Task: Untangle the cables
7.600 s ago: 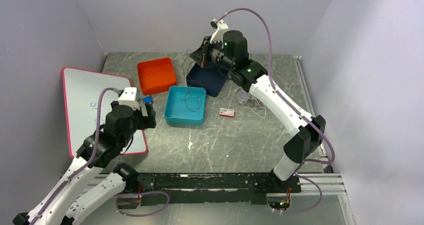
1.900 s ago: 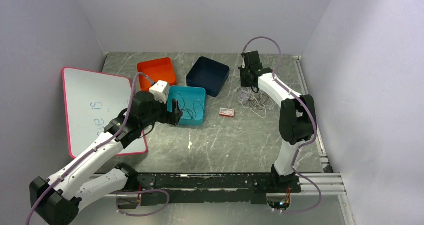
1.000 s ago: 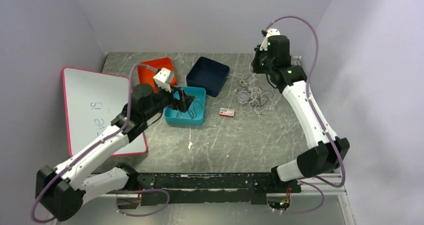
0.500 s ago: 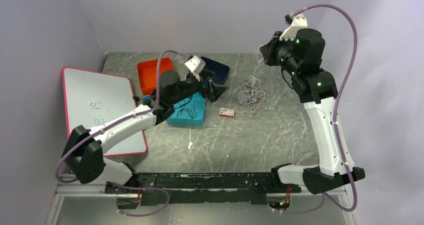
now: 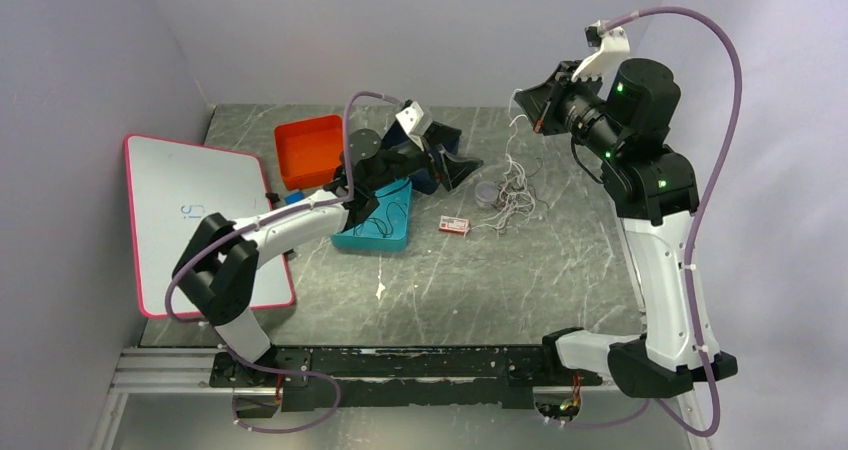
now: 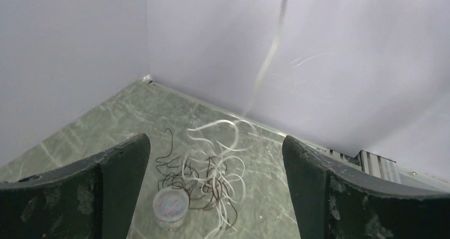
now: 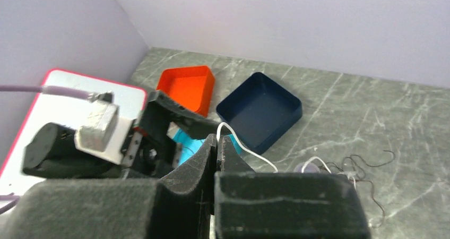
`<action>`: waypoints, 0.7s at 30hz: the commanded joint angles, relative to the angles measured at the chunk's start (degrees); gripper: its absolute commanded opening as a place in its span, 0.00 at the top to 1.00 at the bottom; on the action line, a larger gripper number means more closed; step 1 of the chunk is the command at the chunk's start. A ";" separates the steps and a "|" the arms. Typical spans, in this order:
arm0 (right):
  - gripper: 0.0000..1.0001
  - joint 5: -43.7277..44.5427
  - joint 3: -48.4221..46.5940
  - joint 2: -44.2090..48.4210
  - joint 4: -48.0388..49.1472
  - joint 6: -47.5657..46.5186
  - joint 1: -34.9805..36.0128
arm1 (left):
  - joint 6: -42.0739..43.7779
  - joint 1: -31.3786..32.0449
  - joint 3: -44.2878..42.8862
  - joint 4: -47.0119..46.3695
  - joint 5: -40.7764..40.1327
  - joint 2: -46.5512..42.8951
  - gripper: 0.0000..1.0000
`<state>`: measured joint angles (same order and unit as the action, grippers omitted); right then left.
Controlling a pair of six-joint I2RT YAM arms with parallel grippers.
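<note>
Half a second ago my left gripper [image 5: 463, 167] was over the near rim of the navy bin [image 7: 260, 111]. Now it has reached past that bin, and its fingers [image 6: 119, 164] are spread wide with nothing between them. The tangle of cables [image 6: 207, 170], white and dark strands knotted together on the table, lies just ahead of and below those open fingers. My right gripper [image 7: 217, 143] has climbed a little higher since then and is pressed tight on a white cable [image 6: 270, 53], which runs from its tips down into the tangle. A small round tub [image 6: 170, 207] sits at the near edge of the tangle, ahead of my left-hand finger; its lid carries a faint print that I cannot read. A red-and-white packet [image 5: 454, 225] lies on the table well below my left gripper, its lettering too small to make out. Behind that gripper are the teal bin [image 5: 375, 225], holding one dark cable, and the orange bin [image 5: 310, 150]. Beyond those bins lies the whiteboard [image 5: 190, 220], with a short blue marker scrawl that is not legible.
</note>
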<state>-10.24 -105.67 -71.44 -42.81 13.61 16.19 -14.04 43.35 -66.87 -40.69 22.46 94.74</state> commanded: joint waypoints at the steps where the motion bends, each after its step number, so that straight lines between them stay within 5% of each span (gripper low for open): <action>1: 1.00 -5.42 -1.58 1.51 0.13 2.32 0.16 | -0.37 0.51 -5.39 -7.96 5.40 3.57 0.02; 11: 1.00 -6.41 -0.86 2.43 0.35 3.50 0.16 | -3.18 3.20 -12.91 -9.03 10.31 10.77 0.06; 21: 1.00 -6.41 -0.34 2.62 0.39 3.57 0.16 | -6.08 3.93 -7.98 -13.51 11.81 10.48 0.10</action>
<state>-15.70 -105.86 -69.67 -42.81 16.71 16.19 -18.96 47.05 -76.77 -48.88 32.23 106.17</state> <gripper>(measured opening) 0.017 0.905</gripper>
